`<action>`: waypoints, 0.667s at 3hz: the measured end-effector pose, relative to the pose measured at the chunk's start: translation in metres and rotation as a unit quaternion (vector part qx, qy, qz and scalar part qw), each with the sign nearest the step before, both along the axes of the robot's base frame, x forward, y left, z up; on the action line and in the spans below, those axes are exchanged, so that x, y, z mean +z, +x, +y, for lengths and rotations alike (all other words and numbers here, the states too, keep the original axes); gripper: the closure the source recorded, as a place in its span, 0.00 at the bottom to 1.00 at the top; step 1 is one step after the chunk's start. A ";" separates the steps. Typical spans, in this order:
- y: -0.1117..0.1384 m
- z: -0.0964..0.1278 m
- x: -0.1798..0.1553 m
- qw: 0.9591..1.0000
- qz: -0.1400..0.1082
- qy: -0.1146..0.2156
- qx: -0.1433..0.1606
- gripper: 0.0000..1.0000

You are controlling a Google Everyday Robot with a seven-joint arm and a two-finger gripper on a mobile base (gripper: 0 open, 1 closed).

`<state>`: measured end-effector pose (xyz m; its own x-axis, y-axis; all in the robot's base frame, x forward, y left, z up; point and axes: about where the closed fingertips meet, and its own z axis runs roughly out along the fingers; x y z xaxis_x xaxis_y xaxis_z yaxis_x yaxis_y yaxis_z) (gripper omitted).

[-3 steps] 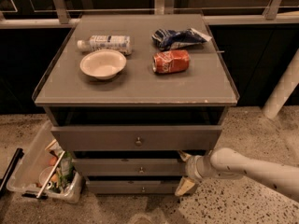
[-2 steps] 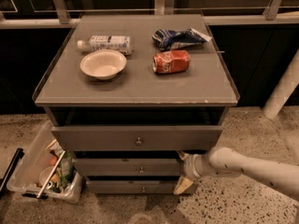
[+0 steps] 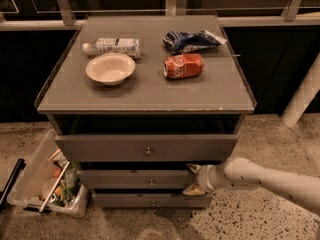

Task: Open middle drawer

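The middle drawer is a low grey front with a tiny round knob, between a taller drawer front above and a bottom drawer. My gripper comes in from the right on a white arm and sits at the right end of the middle drawer front. Its two pale fingers are spread apart, one at the front's top edge and one at its bottom edge. I cannot tell whether they press on the front. The drawer's inside is hidden.
On the cabinet top lie a plastic bottle, a white bowl, a blue chip bag and an orange can. A clear bin of clutter stands on the floor at the left. A white post stands at the right.
My gripper has edged slightly left against the right end of the middle drawer front. The drawers show no movement.
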<state>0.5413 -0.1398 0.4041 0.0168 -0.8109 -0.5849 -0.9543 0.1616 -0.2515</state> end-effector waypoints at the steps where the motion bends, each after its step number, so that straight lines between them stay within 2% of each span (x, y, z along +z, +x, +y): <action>1: -0.008 0.001 0.013 1.000 -0.004 0.008 0.024 0.66; 2: -0.040 -0.016 0.026 0.999 0.011 0.015 0.045 0.89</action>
